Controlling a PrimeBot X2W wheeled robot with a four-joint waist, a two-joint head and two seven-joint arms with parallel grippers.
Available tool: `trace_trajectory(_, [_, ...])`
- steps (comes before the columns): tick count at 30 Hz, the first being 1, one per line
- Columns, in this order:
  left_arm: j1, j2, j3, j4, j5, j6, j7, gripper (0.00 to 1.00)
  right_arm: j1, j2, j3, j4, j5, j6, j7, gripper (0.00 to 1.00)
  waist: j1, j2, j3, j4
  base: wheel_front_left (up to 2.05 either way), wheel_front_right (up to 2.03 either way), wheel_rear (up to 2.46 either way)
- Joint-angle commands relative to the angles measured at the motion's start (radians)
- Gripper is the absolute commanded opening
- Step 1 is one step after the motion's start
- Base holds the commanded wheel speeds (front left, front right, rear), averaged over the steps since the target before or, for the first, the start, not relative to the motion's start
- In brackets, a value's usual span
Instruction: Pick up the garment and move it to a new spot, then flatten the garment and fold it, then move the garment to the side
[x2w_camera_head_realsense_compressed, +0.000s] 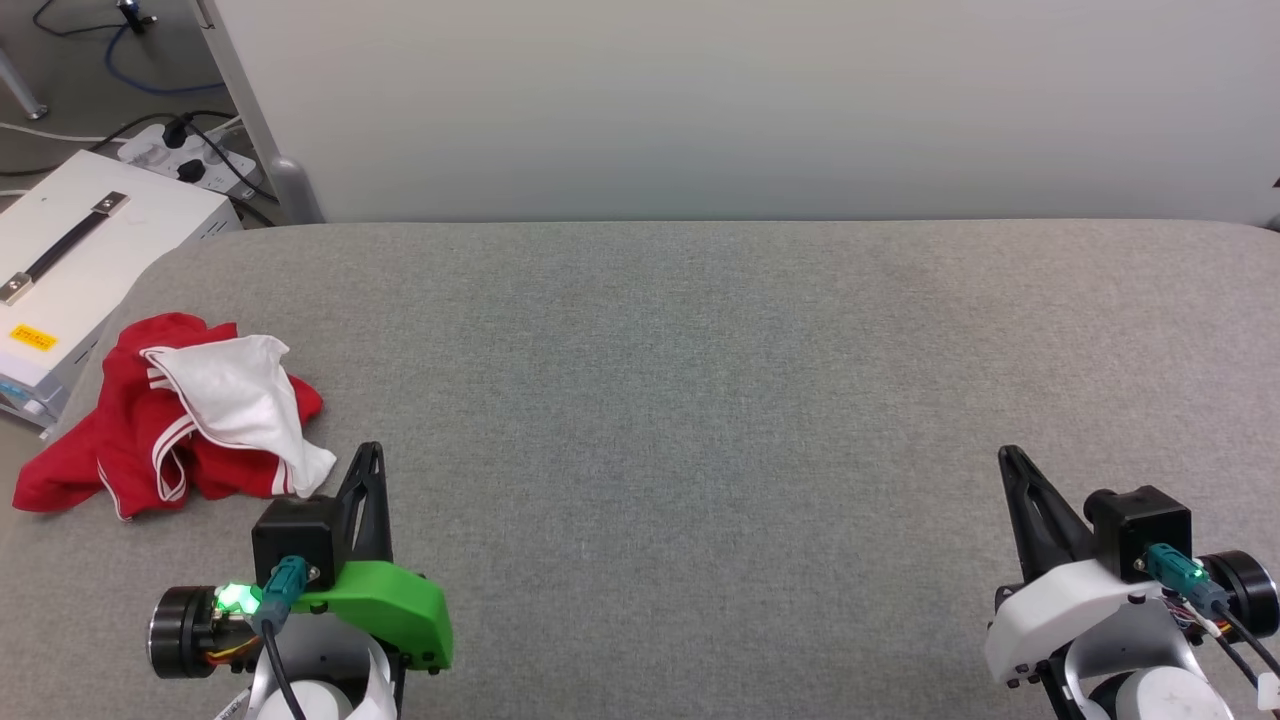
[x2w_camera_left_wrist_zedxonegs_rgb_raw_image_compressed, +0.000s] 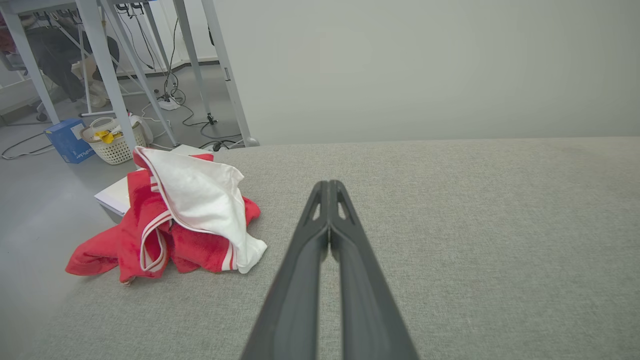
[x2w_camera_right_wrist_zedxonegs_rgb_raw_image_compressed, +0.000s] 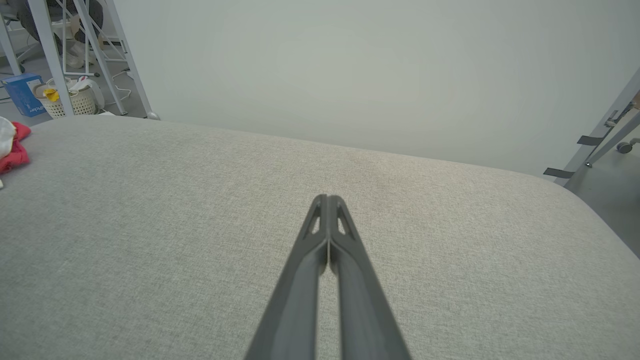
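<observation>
You've got one garment (x2w_camera_head_realsense_compressed: 170, 415) in play: a single crumpled heap, red, with one white sleeve flopped over the top and red-and-white striped trim showing along the folds. It sits on the grey fabric surface (x2w_camera_head_realsense_compressed: 700, 400), ahead and to the left of the left jaws, near them but not touching the fingers. The sleeve's white corner is the closest bit, and the heap's far red end reaches the surface's left edge. Two grippers are in view. Left gripper (x2w_camera_head_realsense_compressed: 370, 452): its two dark fingers are pressed together tip to tip in the left wrist view, pointing across the surface just right of the heap. Right gripper (x2w_camera_head_realsense_compressed: 1008, 455): same state, two fingers pressed together along their length, pointing over open grey fabric. The garment is well apart from the right jaws, far off to their left, and you see just a red-and-white sliver of it at the left edge of the right wrist view. Beyond the heap on the floor, left of the left jaws, there's one white box (x2w_camera_head_realsense_compressed: 70, 260) with one dark handle and one yellow label, and one power strip (x2w_camera_head_realsense_compressed: 190, 160) behind it. Further back stand one white basket (x2w_camera_left_wrist_zedxonegs_rgb_raw_image_compressed: 112, 145) and one blue box (x2w_camera_left_wrist_zedxonegs_rgb_raw_image_compressed: 67, 142), side by side.
</observation>
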Motion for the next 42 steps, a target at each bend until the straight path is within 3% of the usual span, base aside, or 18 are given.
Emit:
trace_trajectory(1, [0.011,-0.005,0.000,-0.002,0.009,0.004,-0.001,0.00,0.000,-0.001,0.001,-0.003,-0.010,-0.001,0.003,0.00,0.0000,0.0112,0.000,0.000,0.00,0.00,0.00])
trace_trajectory(19, [0.011,-0.005,0.000,-0.002,0.009,0.004,-0.001,0.00,0.000,-0.001,0.001,-0.003,-0.010,-0.001,0.003,0.00,0.0000,0.0112,0.000,0.000,0.00,0.00,0.00])
trace_trajectory(20, [0.000,0.000,0.000,0.000,0.000,0.000,0.000,1.00,0.000,0.000,0.000,0.000,0.000,0.000,0.000,1.00,0.0000,0.0000,0.000,0.000,0.00,0.00,0.00])
trace_trajectory(42, [0.006,0.000,-0.005,0.029,-0.020,-0.003,-0.037,1.00,-0.001,0.000,-0.019,0.004,0.006,0.000,-0.036,1.00,0.0000,0.0016,0.002,-0.001,0.00,0.00,0.00])
